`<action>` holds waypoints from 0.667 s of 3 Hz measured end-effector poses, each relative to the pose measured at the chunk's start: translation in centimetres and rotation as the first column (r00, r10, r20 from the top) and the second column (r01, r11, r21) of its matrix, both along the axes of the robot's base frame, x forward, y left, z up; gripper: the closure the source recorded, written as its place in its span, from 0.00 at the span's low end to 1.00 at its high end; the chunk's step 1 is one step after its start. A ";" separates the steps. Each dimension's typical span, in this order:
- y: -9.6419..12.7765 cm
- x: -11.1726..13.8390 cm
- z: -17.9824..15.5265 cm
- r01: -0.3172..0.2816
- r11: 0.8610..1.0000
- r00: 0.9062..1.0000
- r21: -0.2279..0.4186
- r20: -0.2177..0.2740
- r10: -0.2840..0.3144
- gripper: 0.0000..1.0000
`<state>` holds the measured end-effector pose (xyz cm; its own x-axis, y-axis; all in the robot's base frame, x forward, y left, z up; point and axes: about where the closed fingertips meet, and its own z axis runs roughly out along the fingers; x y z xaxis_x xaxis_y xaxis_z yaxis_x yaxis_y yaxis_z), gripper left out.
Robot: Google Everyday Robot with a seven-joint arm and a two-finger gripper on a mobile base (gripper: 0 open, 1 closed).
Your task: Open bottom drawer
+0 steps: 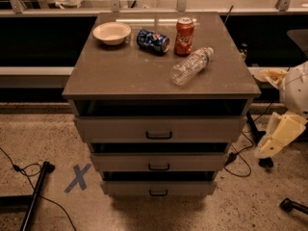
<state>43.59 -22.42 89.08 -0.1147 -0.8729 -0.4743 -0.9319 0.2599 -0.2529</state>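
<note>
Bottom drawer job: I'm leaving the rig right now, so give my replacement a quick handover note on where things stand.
Gripper: at the right edge of the camera view, low beside the cabinet, apart from it.
Bottom drawer: lowest of three, looks shut, no interior showing; its black handle is untouched.
Done: nothing visible on the drawer yet.
Left: bring the gripper across to the handle, grip it, pull the drawer out.

Blue X (77, 178) on floor (250, 211), red can (184, 29) and blue can (152, 40) lettering unreadable (claw (274, 141) far right)
</note>
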 end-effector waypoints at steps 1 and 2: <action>0.3 0.1 -1.1 -0.019 0.999 0.999 -0.026 -0.030 0.018 0.00; 0.2 0.4 -7.1 -0.025 0.998 0.998 0.051 -0.065 0.028 0.00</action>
<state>43.95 -22.25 81.94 -0.1241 -0.8514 -0.5096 -0.9527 0.2458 -0.1786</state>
